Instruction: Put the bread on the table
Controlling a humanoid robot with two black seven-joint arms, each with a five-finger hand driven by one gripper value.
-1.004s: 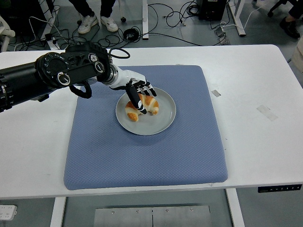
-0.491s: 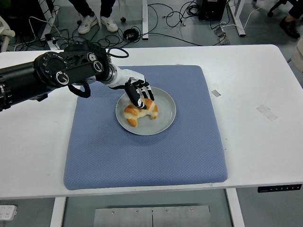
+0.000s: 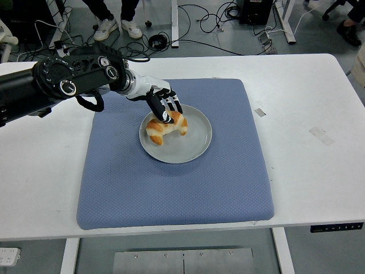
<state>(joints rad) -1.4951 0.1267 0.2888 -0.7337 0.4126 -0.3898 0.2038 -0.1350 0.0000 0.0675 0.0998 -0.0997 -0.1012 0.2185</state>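
A golden croissant (image 3: 165,128) is over the left part of a grey plate (image 3: 193,144) in the middle of the blue mat (image 3: 177,171). My left hand (image 3: 164,107) comes in from the left and its black and white fingers (image 3: 161,112) are curled over the top of the croissant, gripping it. The bread looks slightly raised and shifted toward the plate's left rim. My right arm does not show.
White table (image 3: 308,125) surrounds the mat, with bare mat in front of and to the right of the plate. Small tape marks (image 3: 322,135) lie on the right side. A person's feet and cables are on the floor beyond the far edge.
My left hand has closed on the croissant and pulled back to the left and up a little, carrying the bread toward the plate's left rim.
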